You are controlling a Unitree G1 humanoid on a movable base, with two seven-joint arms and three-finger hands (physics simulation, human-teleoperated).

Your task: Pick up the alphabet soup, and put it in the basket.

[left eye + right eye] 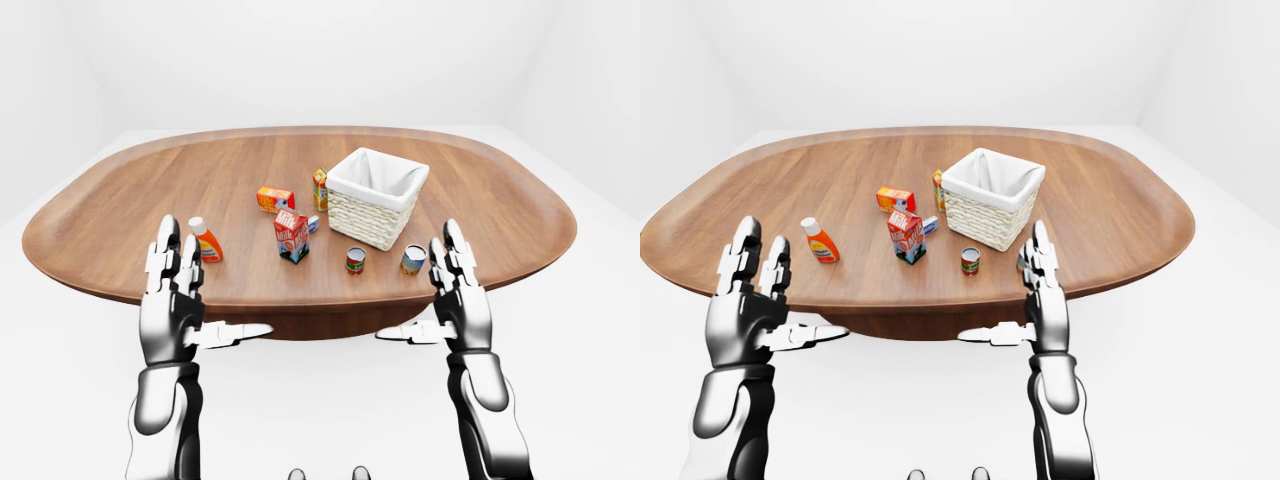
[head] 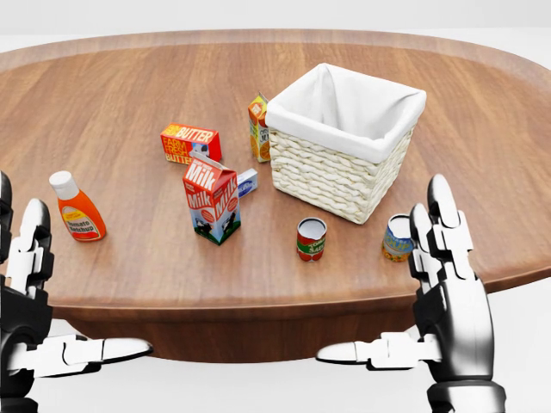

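None of the task is done as far as these views show: the alphabet soup stands on the oval wooden table [image 2: 129, 103], and the square woven basket with its white cloth lining [image 2: 340, 138] holds nothing that can be seen.

Two small cans stand near the table's near edge. The red-and-green labelled can [image 2: 311, 238] sits well to the left of the right hand [image 2: 448, 284] in the head view; the blue-and-yellow labelled can [image 2: 399, 237] stands just beside that hand's fingertips, to their left. The labels are too small to read, so which can is the soup cannot be told for sure.

The right hand is spread, fingers pointing up and thumb stretched toward the left, gripping nothing. The left hand [image 2: 26, 284] is likewise spread and empty, with the orange ketchup bottle with a white cap [image 2: 76, 209] just beyond its fingertips.

Judging from this, everything remains: reaching for the can, closing round it, lifting, carrying it over the basket beyond the right hand, and releasing.
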